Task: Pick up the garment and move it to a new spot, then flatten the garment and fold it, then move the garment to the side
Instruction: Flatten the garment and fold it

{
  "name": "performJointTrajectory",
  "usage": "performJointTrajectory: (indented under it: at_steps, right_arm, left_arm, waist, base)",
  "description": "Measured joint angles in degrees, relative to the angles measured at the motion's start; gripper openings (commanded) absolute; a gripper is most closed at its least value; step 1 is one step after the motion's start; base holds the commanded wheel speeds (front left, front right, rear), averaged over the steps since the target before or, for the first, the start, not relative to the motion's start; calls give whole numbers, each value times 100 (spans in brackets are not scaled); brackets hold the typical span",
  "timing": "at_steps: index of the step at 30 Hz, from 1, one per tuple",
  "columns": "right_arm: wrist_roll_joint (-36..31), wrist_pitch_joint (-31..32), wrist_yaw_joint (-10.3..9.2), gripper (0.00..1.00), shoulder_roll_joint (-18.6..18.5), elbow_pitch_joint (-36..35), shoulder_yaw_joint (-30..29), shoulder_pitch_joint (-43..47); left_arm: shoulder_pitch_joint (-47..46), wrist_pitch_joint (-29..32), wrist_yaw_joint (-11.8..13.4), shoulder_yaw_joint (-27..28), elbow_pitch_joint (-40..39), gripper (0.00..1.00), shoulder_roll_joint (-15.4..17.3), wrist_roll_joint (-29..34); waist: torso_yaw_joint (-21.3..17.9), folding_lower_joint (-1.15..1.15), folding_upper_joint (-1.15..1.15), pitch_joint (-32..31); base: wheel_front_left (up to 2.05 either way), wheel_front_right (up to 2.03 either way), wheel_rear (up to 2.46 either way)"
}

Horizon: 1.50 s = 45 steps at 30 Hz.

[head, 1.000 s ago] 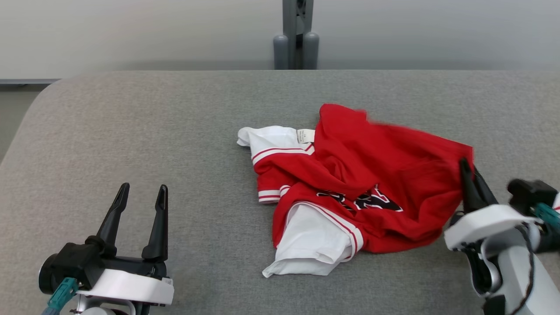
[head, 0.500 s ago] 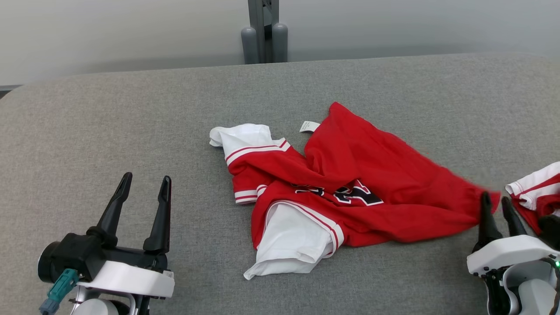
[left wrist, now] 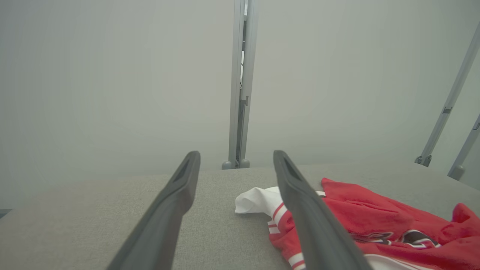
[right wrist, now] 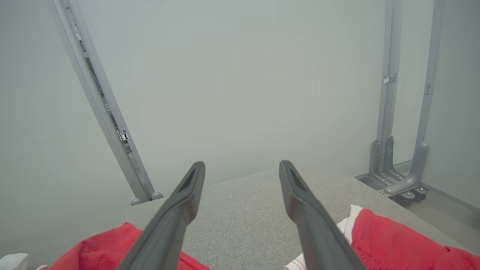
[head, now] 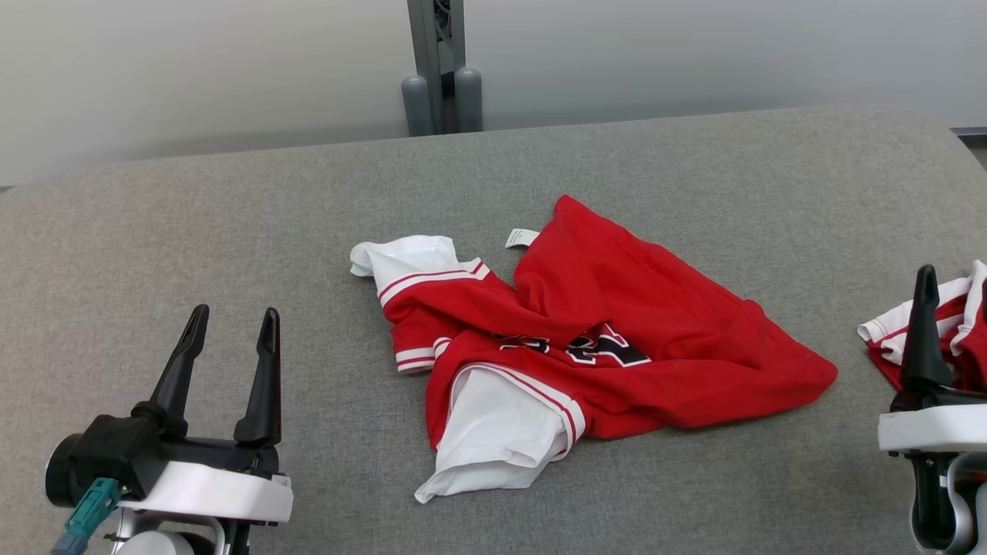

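Observation:
The garment [head: 617, 331], a red jersey with white sleeves and dark lettering, lies crumpled in the middle of the grey table; its right corner stretches out to a point. It also appears at the right of the left wrist view, garment [left wrist: 360, 213], and at the lower left of the right wrist view, garment [right wrist: 93, 251]. My left gripper [head: 235, 317] hangs open at the lower left, well clear of the cloth, left gripper [left wrist: 236, 155]. My right gripper [head: 956, 281] stands open at the right edge, apart from the garment's corner, nothing between its fingers, right gripper [right wrist: 242, 165].
A second red and white garment [head: 887, 343] lies at the table's right edge, just behind my right fingers [head: 923, 339], second garment [right wrist: 393, 240]. The grey padded table [head: 231, 216] has a rounded far right corner. A metal post [head: 436, 69] stands behind it.
My right gripper pulled the garment's right corner out to the right, opened, let it go and drew back. The camera turned right, bringing the second garment into view. The left arm stayed put.

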Motion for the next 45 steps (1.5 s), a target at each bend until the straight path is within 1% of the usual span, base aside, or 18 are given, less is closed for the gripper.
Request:
performJointTrajectory:
  at_steps: [3, 4, 5, 6, 12, 15, 21, 24, 32, 34, 37, 39, 42, 45]
  right_arm:
    - [-96, 120, 0, 100, 0, -582, 257, 148]
    - [-96, 120, 0, 100, 0, -582, 257, 148]
    - [-199, 264, 0, 100, 0, -922, 455, 299]
    - [-199, 264, 0, 100, 0, -922, 455, 299]
    - [-318, 648, 0, 100, 2, -1529, 940, 883]
    - [-328, 771, 0, 100, 3, -1655, 1177, 1183]
    - [-281, 851, 0, 100, 3, -1718, 1290, 1556]
    - [-241, 853, 0, 100, 2, -1749, 1300, 1577]
    - [-223, 867, 0, 100, 2, -1788, 1270, 1602]
    - [-220, 868, 0, 100, 2, -1793, 1271, 1601]
    - [-215, 873, 0, 100, 2, -1797, 1276, 1592]
    - [-216, 892, 0, 100, 1, -1802, 1283, 1587]
    - [-225, 892, 0, 100, 2, -1806, 1329, 1521]
    - [-231, 891, 0, 100, 1, -1808, 1369, 1460]
  left_arm:
    - [18, 0, 53, 4, -23, 100, 2, 0]
    - [18, 0, 53, 4, -23, 100, 2, 0]
    - [54, 0, 90, 12, -27, 100, -5, 0]
    - [54, 0, 90, 12, -27, 100, -5, 0]
    - [193, 29, 183, 31, -40, 100, -13, -16]
    - [301, 57, 232, 42, -41, 100, -4, -21]
    - [415, 58, 309, 96, -57, 100, 24, -58]
    - [447, 57, 352, 114, -71, 100, 36, -58]
    - [471, 132, 352, 42, -108, 100, 73, -66]
    - [470, 310, 246, -159, -126, 100, 82, -65]
    - [471, 795, -43, -751, -113, 100, 5, -58]
    - [472, 1114, -296, -1110, -25, 100, -94, -135]
    - [477, 1485, -544, -1532, 183, 100, -189, -188]
    - [469, 1705, -676, -1749, 444, 100, -259, -238]
  waist:
    - [-20, 0, 0, -72]
    - [-20, 0, 0, -72]
    - [-23, 0, 0, -129]
    - [-23, 0, 0, -129]
    - [7, 0, 0, -284]
    - [21, 0, 0, -336]
    - [34, 0, 0, -397]
    - [32, 0, 0, -403]
    - [72, 0, 0, -403]
    - [83, 0, 0, -399]
    - [88, 0, 0, -385]
    - [84, 0, 0, -366]
    - [59, 0, 0, -319]
    - [29, 0, 0, -248]
  base:
    - [0, 0, 0]
    - [0, 0, 0]
    - [0, 0, 0]
    - [0, 0, 0]
    - [0, 0, 0]
    - [0, 0, 0]
    - [0, 0, 0]
    - [0, 0, 0]
    - [0, 0, 0]
    - [0, 0, 0]
    - [0, 0, 0]
    - [0, 0, 0]
    - [0, 0, 0]
    - [0, 0, 0]
